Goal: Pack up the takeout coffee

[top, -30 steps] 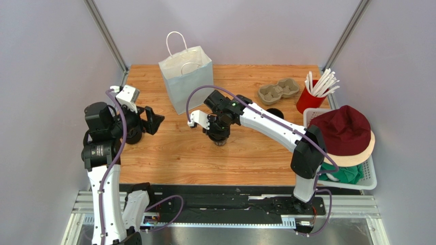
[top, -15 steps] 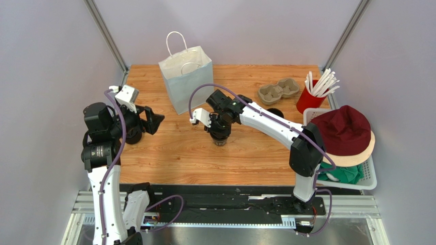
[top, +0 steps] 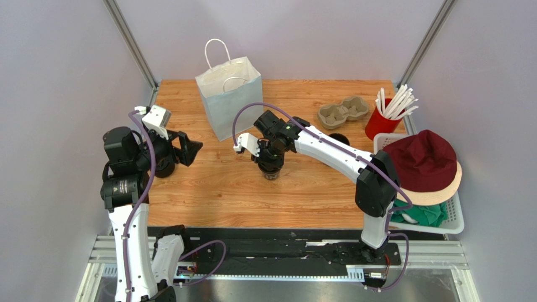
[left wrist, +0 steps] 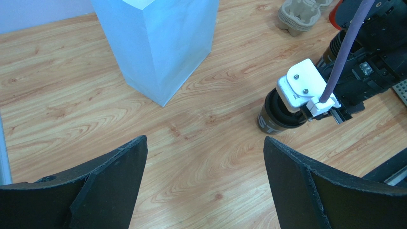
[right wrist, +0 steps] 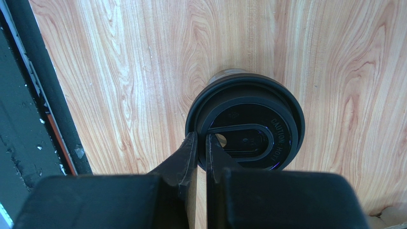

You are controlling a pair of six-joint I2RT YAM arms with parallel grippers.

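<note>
The takeout coffee (top: 271, 172) is a small black cup with a black lid (right wrist: 248, 129), standing mid-table in front of the white paper bag (top: 230, 100). My right gripper (top: 271, 163) points straight down over it. In the right wrist view the right gripper (right wrist: 200, 136) is shut on the lid's left rim, one finger inside and one outside. I cannot tell whether the cup (left wrist: 279, 117) rests on the wood or hangs just above it. My left gripper (top: 189, 148) stands wide open at the table's left, aimed toward the cup, and the left gripper (left wrist: 205, 143) has nothing between its fingers.
The paper bag (left wrist: 157, 43) stands upright at the back left. A brown pulp cup carrier (top: 343, 111) lies at the back right beside a red cup of white straws (top: 381, 123). A white basket (top: 455, 221) with a maroon hat (top: 422, 160) sits at the right edge.
My right wrist has turned slightly over the cup, and its camera block has shifted a little up and right. The cup and the left arm stay where they were.
</note>
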